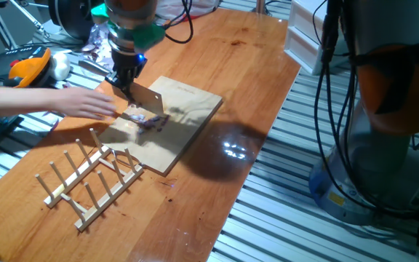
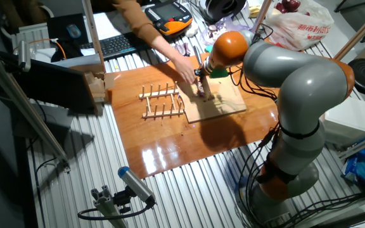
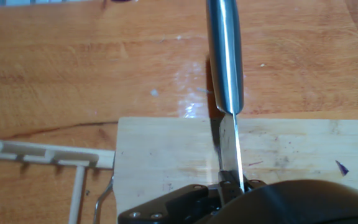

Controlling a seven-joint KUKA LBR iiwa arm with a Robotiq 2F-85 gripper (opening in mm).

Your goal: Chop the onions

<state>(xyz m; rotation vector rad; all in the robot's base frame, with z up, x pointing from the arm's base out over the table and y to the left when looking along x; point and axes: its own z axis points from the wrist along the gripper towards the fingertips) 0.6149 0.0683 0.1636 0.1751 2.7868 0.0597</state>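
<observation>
My gripper (image 1: 126,85) is shut on a knife with a steel handle (image 3: 224,56); its wide blade (image 1: 148,99) hangs edge-down over the pale wooden board (image 1: 184,127). The onions (image 1: 148,120), a small purple-white clump, lie on the board just below the blade. A person's hand (image 1: 86,102) reaches in from the left and hovers over the board's edge beside the onions. In the other fixed view the gripper (image 2: 201,77) is above the onions (image 2: 206,96). In the hand view the gripper (image 3: 229,186) clamps the blade's spine; the onions are hidden there.
A wooden dish rack (image 1: 93,178) stands on the table just left of the board. Foil, a teach pendant (image 1: 28,67) and cables lie at the back left. The table's right edge (image 1: 260,160) meets a ribbed metal bench top.
</observation>
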